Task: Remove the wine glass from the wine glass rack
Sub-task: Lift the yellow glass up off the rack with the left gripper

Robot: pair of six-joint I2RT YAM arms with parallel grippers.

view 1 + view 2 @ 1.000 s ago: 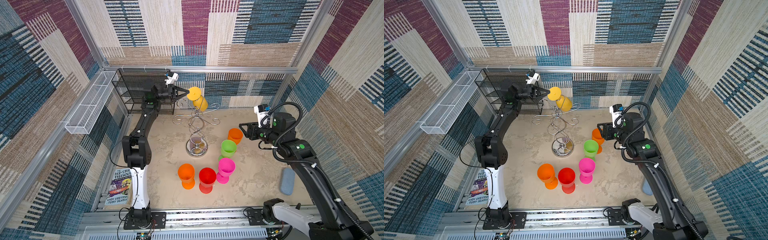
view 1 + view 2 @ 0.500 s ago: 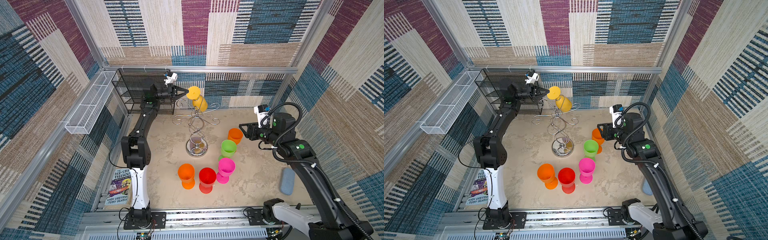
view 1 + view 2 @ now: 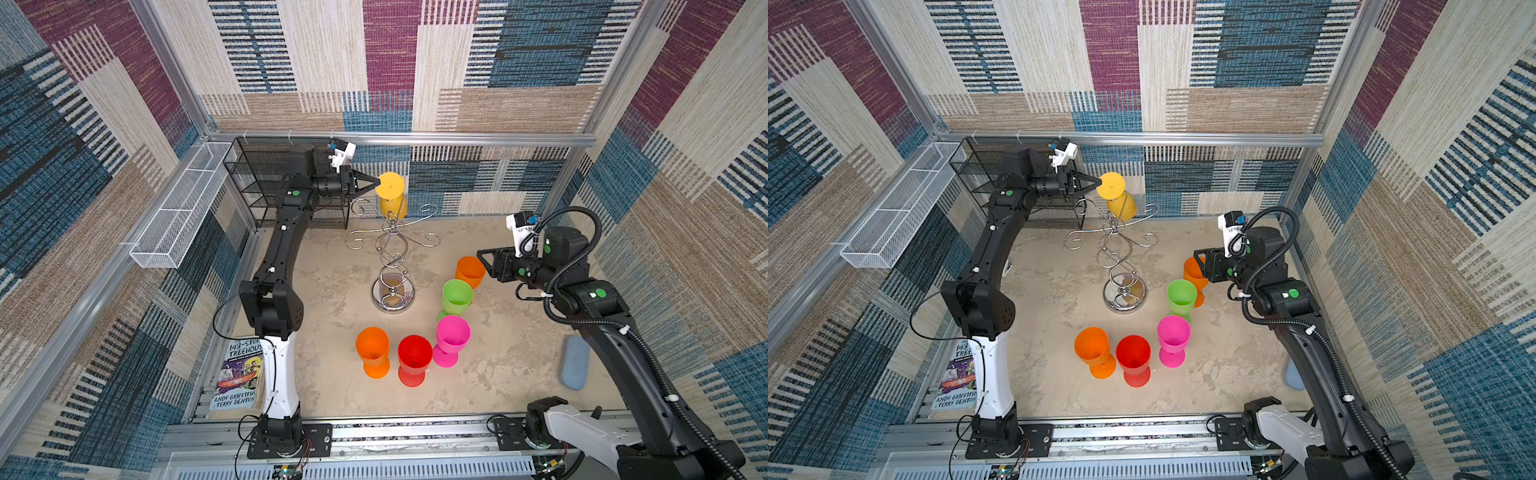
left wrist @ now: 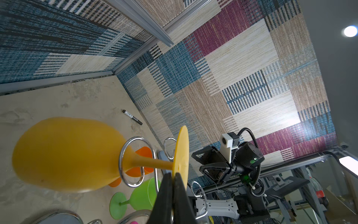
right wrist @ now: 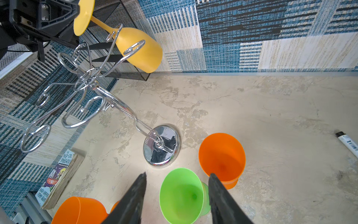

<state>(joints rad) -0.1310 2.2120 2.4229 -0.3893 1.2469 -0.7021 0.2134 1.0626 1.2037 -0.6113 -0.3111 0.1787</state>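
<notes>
A yellow wine glass hangs bowl-down at the back of the chrome wine glass rack, with its stem through one of the curled arms. My left gripper is shut on the rim of the glass's round foot, reaching in from the left. In the left wrist view the wine glass fills the near field, and a rack ring circles its stem. My right gripper is open and holds nothing; it hovers over a green glass, well to the right of the rack.
Several plastic glasses stand on the table in front of and to the right of the rack: orange, red, pink, green, orange. Black mesh shelf and white basket at back left. Book, blue case, marker.
The yellow glass has tilted slightly in the left gripper's hold: its foot went a little right and its bowl swung left. The right arm has not moved.
</notes>
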